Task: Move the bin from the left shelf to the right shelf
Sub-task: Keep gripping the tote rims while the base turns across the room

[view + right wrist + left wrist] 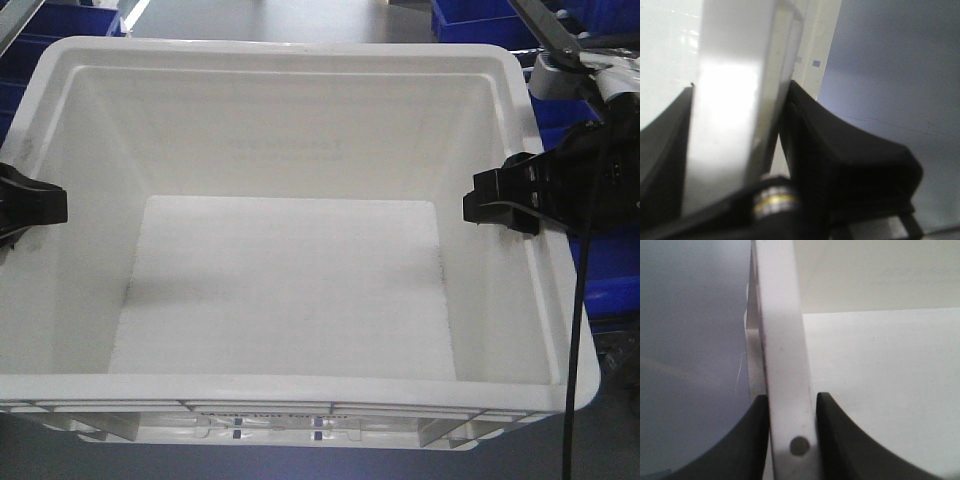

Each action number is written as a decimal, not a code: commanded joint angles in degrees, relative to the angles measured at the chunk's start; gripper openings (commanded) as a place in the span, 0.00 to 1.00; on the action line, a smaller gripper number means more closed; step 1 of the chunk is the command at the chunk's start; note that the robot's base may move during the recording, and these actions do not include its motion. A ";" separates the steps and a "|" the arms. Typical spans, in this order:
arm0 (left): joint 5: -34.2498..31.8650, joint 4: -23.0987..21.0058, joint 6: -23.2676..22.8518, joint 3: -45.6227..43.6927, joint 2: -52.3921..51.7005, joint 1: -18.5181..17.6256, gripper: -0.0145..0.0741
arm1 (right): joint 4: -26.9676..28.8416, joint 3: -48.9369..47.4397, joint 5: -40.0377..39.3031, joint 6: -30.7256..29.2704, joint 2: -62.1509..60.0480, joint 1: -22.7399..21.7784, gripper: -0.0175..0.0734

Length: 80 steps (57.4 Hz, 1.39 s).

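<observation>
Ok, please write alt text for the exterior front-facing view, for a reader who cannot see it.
A large white bin, empty, fills the view, with the left gripper and right gripper clamped on its opposite side rims. Behind it stand dark blue bins.

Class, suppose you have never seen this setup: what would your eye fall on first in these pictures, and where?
A big, empty white bin fills nearly the whole front view. The black left gripper and right gripper clamp its rim on opposite side walls, one at each edge of the picture. Dark blue bins peek out behind it at the top corners.
</observation>
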 commanded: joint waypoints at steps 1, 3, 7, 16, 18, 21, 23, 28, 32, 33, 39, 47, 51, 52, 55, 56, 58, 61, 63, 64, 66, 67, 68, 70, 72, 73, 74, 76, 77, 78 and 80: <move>-7.71 -2.05 2.70 -2.42 -1.82 -0.81 0.15 | 2.72 -2.22 -5.08 -2.99 -1.99 -0.01 0.19; -7.71 -2.05 2.70 -2.42 -1.82 -0.81 0.15 | 2.72 -2.22 -5.08 -2.99 -1.99 -0.01 0.19; -7.71 -2.05 2.70 -2.42 -1.82 -0.81 0.15 | 2.72 -2.22 -5.08 -2.99 -1.99 -0.01 0.19; -7.71 -2.05 2.70 -2.42 -1.82 -0.81 0.15 | 2.72 -2.22 -5.08 -2.99 -1.99 -0.01 0.19; -7.71 -2.05 2.70 -2.42 -1.82 -0.81 0.15 | 2.72 -2.22 -5.08 -2.99 -1.99 -0.01 0.19; -7.71 -2.05 2.70 -2.42 -1.82 -0.81 0.15 | 2.72 -2.22 -5.08 -2.99 -1.99 -0.01 0.19; -7.71 -2.05 2.70 -2.42 -1.82 -0.81 0.15 | 2.72 -2.22 -5.08 -2.99 -1.99 -0.01 0.19; -7.71 -2.05 2.70 -2.42 -1.82 -0.81 0.15 | 2.72 -2.22 -5.08 -2.99 -1.99 -0.01 0.19; -7.71 -2.05 2.70 -2.42 -1.82 -0.81 0.15 | 2.72 -2.22 -5.08 -2.99 -1.99 -0.01 0.19; -7.71 -2.05 2.70 -2.42 -1.82 -0.81 0.15 | 2.72 -2.22 -5.08 -2.99 -1.99 -0.01 0.19; -7.72 -2.05 2.70 -2.42 -1.82 -0.81 0.16 | 2.72 -2.22 -5.08 -2.99 -1.99 -0.01 0.19; -7.72 -2.05 2.70 -2.42 -1.82 -0.81 0.16 | 2.72 -2.22 -5.08 -2.99 -1.99 -0.01 0.19; -7.72 -2.05 2.70 -2.42 -1.82 -0.81 0.16 | 2.72 -2.22 -5.08 -2.99 -1.99 -0.01 0.19; -7.72 -2.05 2.70 -2.42 -1.82 -0.81 0.16 | 2.72 -2.22 -5.08 -2.99 -1.99 -0.01 0.19; -7.72 -2.05 2.70 -2.42 -1.82 -0.81 0.16 | 2.72 -2.22 -5.08 -2.99 -1.99 -0.01 0.19; -7.72 -2.05 2.70 -2.42 -1.82 -0.81 0.16 | 2.72 -2.22 -5.08 -2.99 -1.99 -0.01 0.19; -7.72 -2.05 2.70 -2.42 -1.82 -0.81 0.16 | 2.72 -2.22 -5.08 -2.99 -1.99 -0.01 0.19; -7.72 -2.05 2.70 -2.42 -1.82 -0.81 0.16 | 2.72 -2.22 -5.08 -2.99 -1.99 -0.01 0.19; -7.72 -2.05 2.70 -2.42 -1.82 -0.81 0.16 | 2.72 -2.22 -5.08 -2.99 -1.99 -0.01 0.19; -7.72 -2.05 2.70 -2.42 -1.82 -0.81 0.16 | 2.72 -2.22 -5.08 -2.99 -1.99 -0.01 0.19; -7.72 -2.05 2.70 -2.42 -1.82 -0.81 0.16 | 2.72 -2.22 -5.08 -2.99 -1.99 -0.01 0.19; -7.72 -2.05 2.70 -2.42 -1.82 -0.81 0.16 | 2.72 -2.22 -5.08 -2.99 -1.99 -0.01 0.19; -7.72 -2.05 2.70 -2.42 -1.82 -0.81 0.16 | 2.72 -2.22 -5.08 -2.99 -1.99 -0.01 0.19; -7.72 -2.05 2.70 -2.42 -1.82 -0.81 0.16 | 2.72 -2.22 -5.08 -2.99 -1.99 -0.01 0.19; -7.66 -2.05 2.70 -2.42 -1.82 -0.81 0.16 | 2.72 -2.22 -5.02 -2.99 -1.99 -0.01 0.19; -7.66 -2.05 2.70 -2.42 -1.82 -0.81 0.16 | 2.72 -2.22 -5.02 -2.99 -1.99 -0.01 0.19; -7.72 -2.05 2.70 -2.42 -1.82 -0.81 0.16 | 2.72 -2.22 -5.09 -2.99 -1.99 -0.01 0.19; -7.72 -2.05 2.70 -2.42 -1.82 -0.81 0.16 | 2.72 -2.22 -5.09 -2.99 -1.99 -0.01 0.19; -7.72 -2.05 2.70 -2.42 -1.82 -0.81 0.16 | 2.72 -2.22 -5.09 -2.99 -1.99 -0.01 0.19; -7.72 -2.05 2.70 -2.42 -1.82 -0.81 0.16 | 2.72 -2.22 -5.09 -2.99 -1.99 -0.01 0.19; -7.72 -2.05 2.70 -2.42 -1.82 -0.81 0.16 | 2.72 -2.22 -5.09 -2.99 -1.99 -0.01 0.19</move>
